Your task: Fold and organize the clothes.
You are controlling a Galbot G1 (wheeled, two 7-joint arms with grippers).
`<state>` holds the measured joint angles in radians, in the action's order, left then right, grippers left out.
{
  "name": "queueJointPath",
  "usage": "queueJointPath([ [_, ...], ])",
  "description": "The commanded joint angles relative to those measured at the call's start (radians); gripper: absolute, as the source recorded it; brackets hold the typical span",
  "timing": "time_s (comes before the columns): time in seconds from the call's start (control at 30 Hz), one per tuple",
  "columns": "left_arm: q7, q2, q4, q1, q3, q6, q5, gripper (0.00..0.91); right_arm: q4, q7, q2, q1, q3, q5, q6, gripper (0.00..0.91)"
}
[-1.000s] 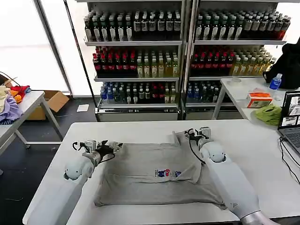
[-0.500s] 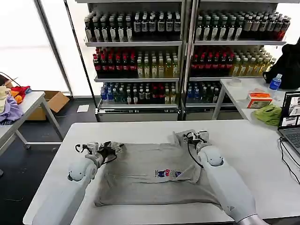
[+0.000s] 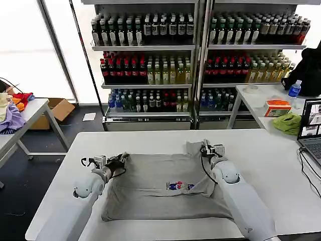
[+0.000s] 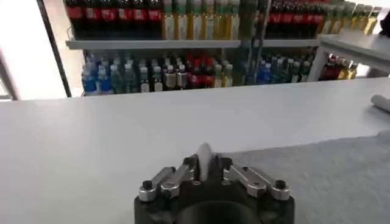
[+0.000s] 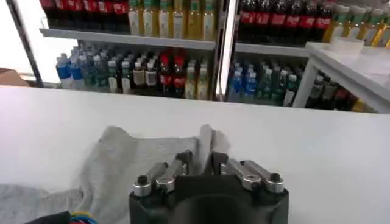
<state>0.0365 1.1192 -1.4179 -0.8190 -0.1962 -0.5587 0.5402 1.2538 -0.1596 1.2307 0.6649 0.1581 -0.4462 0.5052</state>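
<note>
T-shirt [image 3: 160, 188] spread on white table [image 3: 271, 165], near hem's right end hidden behind right arm. Left gripper [image 3: 122, 159] pinching far left corner, right gripper [image 3: 206, 149] clamped on far right corner. Drink shelves [image 3: 200, 55] behind.

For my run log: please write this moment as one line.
left gripper: shut on T-shirt far corner | right gripper: shut on other far corner

T-shirt [image 3: 160, 186] near hem's right end under right arm | chest print [image 3: 175, 186] unreadable
</note>
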Motion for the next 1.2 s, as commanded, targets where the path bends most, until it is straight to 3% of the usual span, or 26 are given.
queueJointPath([
  [0.03,-0.003,0.016,-0.007,-0.017,-0.008,0.012,-0.002,0.000,0.019,-0.001,-0.001,0.015,0.001,-0.002,0.003,0.000],
  [0.43,-0.047,0.014,-0.112,-0.047,-0.022,0.078,0.023,0.000,0.094,-0.010,0.004,0.027,0.074,-0.021,-0.028,0.000],
  [0.9,-0.044,-0.030,-0.249,-0.142,-0.087,0.111,0.024,0.000,0.350,-0.037,-0.028,0.122,0.112,-0.066,-0.047,0.000],
  [1.2,-0.044,-0.055,-0.321,-0.202,-0.116,0.108,0.024,0.000,0.540,-0.054,-0.061,0.290,0.138,-0.063,-0.039,0.000],
])
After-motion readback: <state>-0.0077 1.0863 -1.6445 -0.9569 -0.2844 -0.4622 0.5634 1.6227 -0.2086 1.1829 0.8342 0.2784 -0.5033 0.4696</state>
